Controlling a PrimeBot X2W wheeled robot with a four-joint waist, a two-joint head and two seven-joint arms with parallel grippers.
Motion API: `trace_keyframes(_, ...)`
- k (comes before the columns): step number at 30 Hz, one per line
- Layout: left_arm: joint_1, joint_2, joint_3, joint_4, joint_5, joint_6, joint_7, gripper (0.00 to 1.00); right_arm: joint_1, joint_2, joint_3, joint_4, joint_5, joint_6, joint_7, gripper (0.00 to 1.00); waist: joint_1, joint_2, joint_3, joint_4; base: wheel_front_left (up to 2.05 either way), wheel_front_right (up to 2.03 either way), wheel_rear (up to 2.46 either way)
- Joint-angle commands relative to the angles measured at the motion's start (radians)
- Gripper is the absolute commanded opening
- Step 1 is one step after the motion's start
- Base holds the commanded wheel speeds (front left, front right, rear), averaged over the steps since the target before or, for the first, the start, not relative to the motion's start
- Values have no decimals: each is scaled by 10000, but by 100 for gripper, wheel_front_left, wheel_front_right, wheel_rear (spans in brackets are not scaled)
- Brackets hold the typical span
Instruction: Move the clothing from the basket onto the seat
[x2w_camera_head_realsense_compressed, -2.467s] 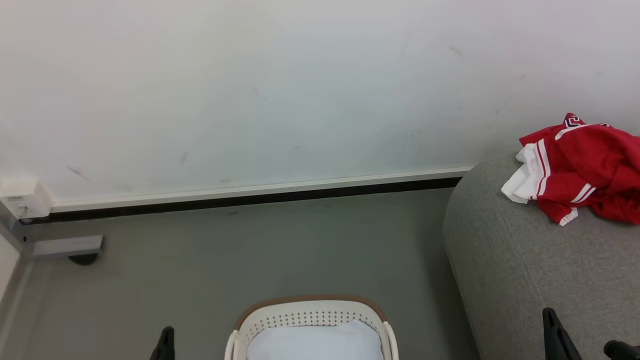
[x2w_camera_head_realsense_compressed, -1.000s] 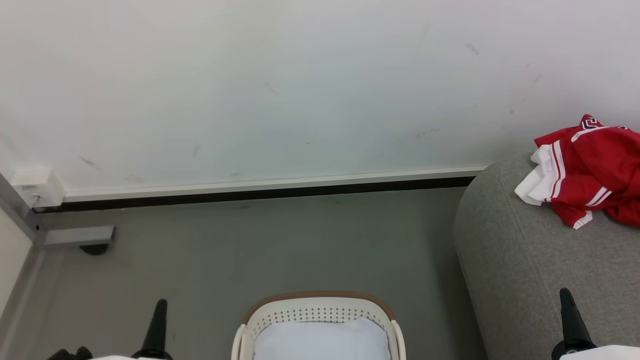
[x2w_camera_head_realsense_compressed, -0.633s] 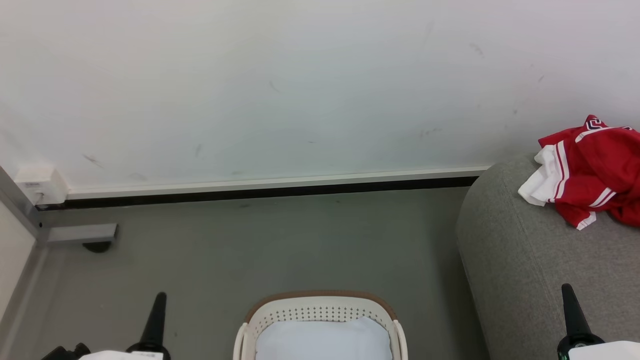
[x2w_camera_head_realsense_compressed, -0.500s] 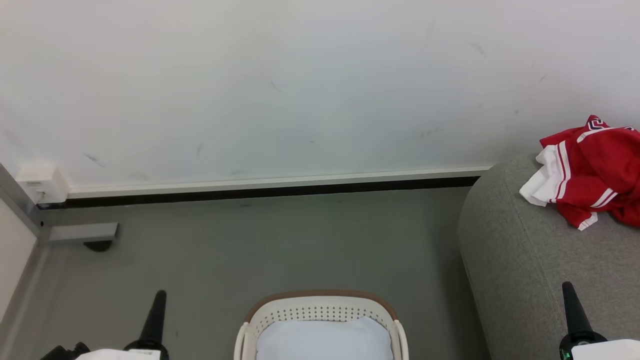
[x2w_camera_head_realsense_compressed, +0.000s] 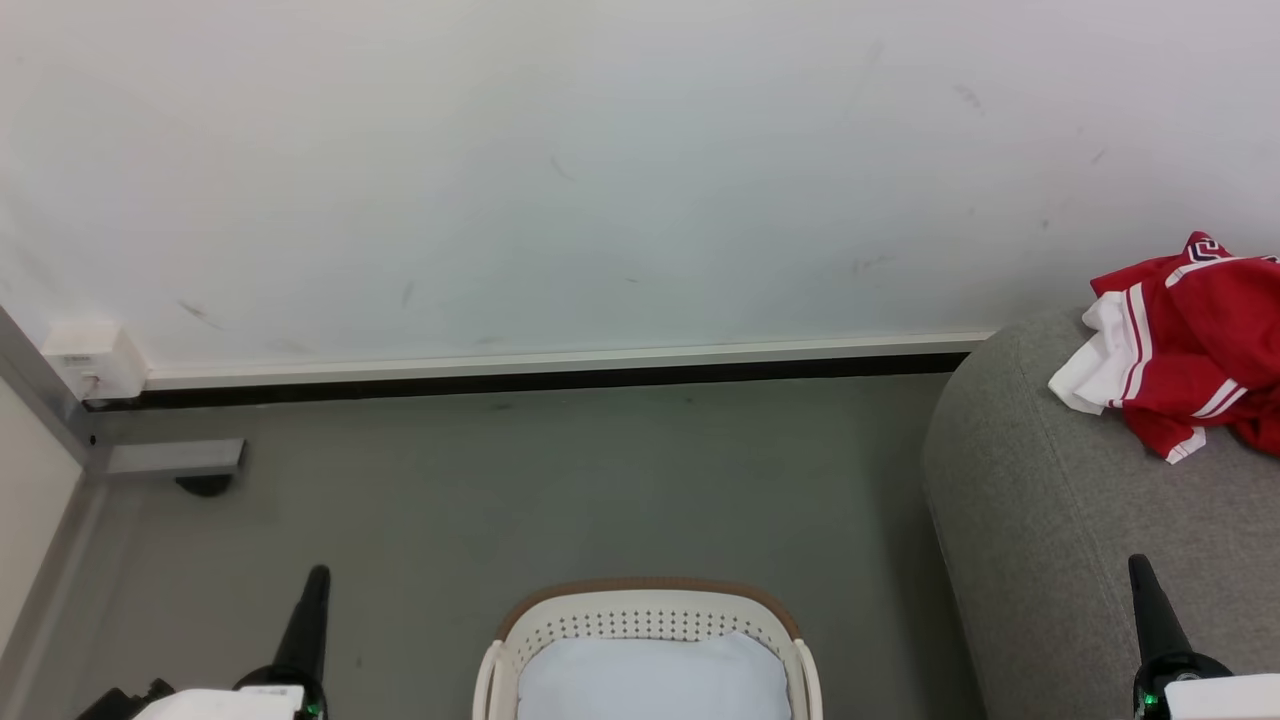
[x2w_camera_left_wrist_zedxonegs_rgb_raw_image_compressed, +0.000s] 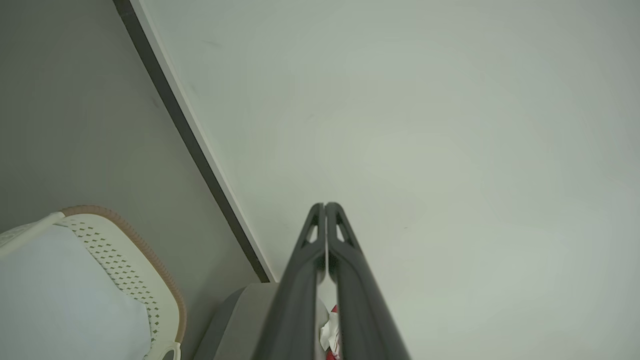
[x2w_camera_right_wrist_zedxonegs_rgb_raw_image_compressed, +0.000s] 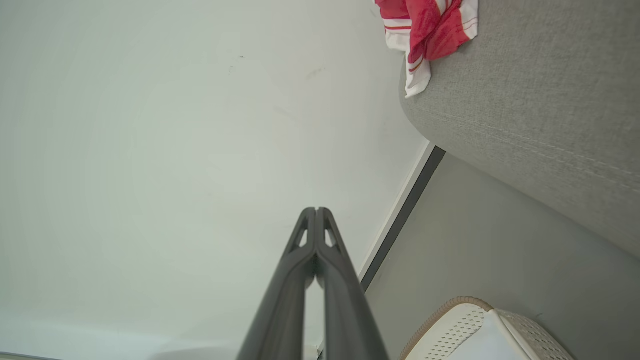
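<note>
The red jersey (x2w_camera_head_realsense_compressed: 1195, 345) with white stripes lies crumpled on the grey sofa (x2w_camera_head_realsense_compressed: 1060, 540) at the right edge of the head view; its red and white folds (x2w_camera_right_wrist_zedxonegs_rgb_raw_image_compressed: 427, 30) also lie on the sofa's cushion (x2w_camera_right_wrist_zedxonegs_rgb_raw_image_compressed: 540, 110) in the right wrist view. The cream basket (x2w_camera_head_realsense_compressed: 648, 612) with a brown rim stands on the floor at bottom centre, apart from the sofa. My left gripper (x2w_camera_head_realsense_compressed: 316, 576) is shut and empty, left of the basket. My right gripper (x2w_camera_head_realsense_compressed: 1138, 566) is shut and empty over the sofa's front. Both point at the wall, fingertips together (x2w_camera_left_wrist_zedxonegs_rgb_raw_image_compressed: 325, 206) (x2w_camera_right_wrist_zedxonegs_rgb_raw_image_compressed: 316, 210).
A plain pale white-blue cloth (x2w_camera_head_realsense_compressed: 655, 680) fills the basket. A white wall with a dark skirting strip (x2w_camera_head_realsense_compressed: 520, 380) runs behind. A white box (x2w_camera_head_realsense_compressed: 90, 360) and a grey metal foot (x2w_camera_head_realsense_compressed: 175, 457) sit at the left wall corner. Grey floor (x2w_camera_head_realsense_compressed: 560, 480) lies between basket and wall.
The whole head picture has drifted right, so the camera turned slightly left. Both grippers have risen into the lower corners, shut; the right one showed two spread fingers 2.5 s ago. The jersey has not moved.
</note>
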Motion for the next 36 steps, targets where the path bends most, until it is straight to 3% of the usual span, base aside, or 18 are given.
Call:
trace_keyframes(1,-188,13,67,-62,-250,-61,99,0,-203,-93,-45,-101,286,-15,80,0,0,0,5,15,0,0,0)
trace_keyframes(36,-479,-70,293,-54,-2293,-145,651,0,-327,-100,-187,-289,2539,-21,643,0,0,0,77,239,0,0,0)
